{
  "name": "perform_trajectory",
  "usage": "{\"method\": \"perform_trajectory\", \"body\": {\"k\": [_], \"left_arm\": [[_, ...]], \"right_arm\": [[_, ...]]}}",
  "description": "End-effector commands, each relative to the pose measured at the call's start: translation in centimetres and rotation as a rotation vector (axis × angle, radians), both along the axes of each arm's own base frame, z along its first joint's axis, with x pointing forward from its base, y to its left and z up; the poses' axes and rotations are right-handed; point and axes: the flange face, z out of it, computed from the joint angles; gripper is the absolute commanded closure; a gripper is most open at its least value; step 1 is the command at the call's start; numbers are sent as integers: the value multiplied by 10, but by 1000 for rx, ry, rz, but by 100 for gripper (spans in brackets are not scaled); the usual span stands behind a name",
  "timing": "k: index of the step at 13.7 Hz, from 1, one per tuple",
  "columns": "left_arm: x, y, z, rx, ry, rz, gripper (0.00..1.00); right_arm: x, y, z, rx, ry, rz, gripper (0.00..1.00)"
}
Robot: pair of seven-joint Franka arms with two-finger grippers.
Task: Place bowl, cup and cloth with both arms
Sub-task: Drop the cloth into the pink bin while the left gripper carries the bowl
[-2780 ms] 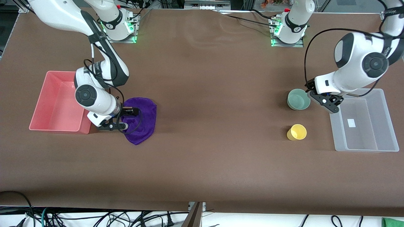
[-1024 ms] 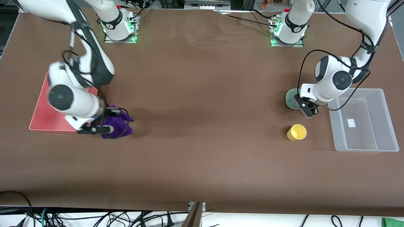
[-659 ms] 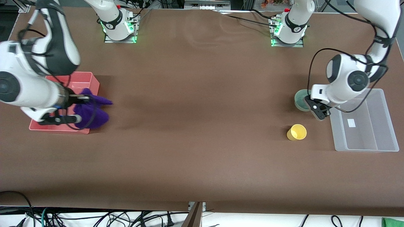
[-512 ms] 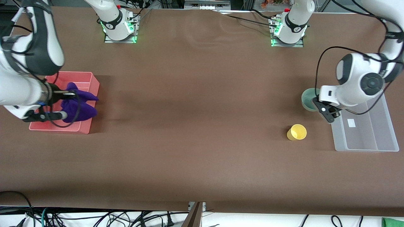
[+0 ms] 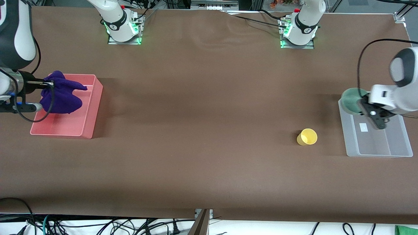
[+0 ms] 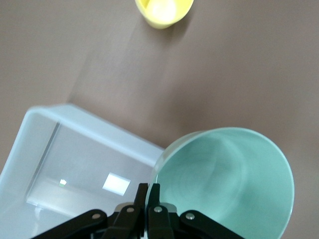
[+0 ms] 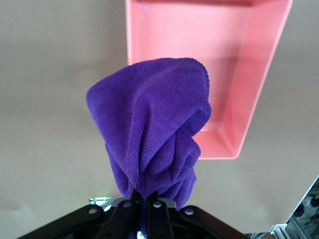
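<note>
The purple cloth [image 5: 62, 96] hangs bunched from my right gripper [image 5: 44, 93], which is shut on its top folds, and it is up in the air over the pink bin [image 5: 88, 114]. In the right wrist view the cloth [image 7: 154, 134] dangles from the shut right gripper [image 7: 148, 196] above the pink bin [image 7: 259, 74]. My left gripper [image 5: 363, 105] is shut on the rim of the mint-green bowl [image 5: 351, 101], holding it over the clear bin's [image 5: 401, 143] corner nearest my left arm's base. The left wrist view shows the left gripper [image 6: 148, 191] pinching the bowl [image 6: 224, 179]. The yellow cup [image 5: 307, 136] stands on the table.
The clear bin [image 6: 75, 124] holds only a white label. The cup [image 6: 162, 10] stands apart from it, toward the table's middle. Both arm bases stand at the table edge farthest from the front camera. Cables hang below the nearest edge.
My right arm lifted the cloth off the table and carried it over the pink bin. My left arm lifted the bowl and carried it to the clear bin's corner.
</note>
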Motion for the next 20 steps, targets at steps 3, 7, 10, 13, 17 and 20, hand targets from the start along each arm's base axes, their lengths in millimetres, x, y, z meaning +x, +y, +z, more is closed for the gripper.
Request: {"method": "perform_trajectory", "body": {"k": [3, 7, 10, 13, 17, 20], "left_arm": [[19, 102, -82, -82, -49, -29, 100], [22, 116, -144, -97, -74, -23, 100], [19, 128, -183, -106, -104, -6, 100], [15, 133, -194, -108, -115, 6, 96], [18, 133, -175, -96, -127, 3, 0], [21, 129, -127, -97, -113, 22, 0]], "right_arm": [[-19, -38, -21, 33, 16, 5, 100], [-25, -46, -38, 25, 31, -1, 100], [-34, -63, -65, 25, 37, -25, 100], [-44, -84, -94, 42, 24, 6, 100], [-60, -99, -147, 32, -11, -5, 100], [-60, -102, -167, 22, -19, -5, 100]]}}
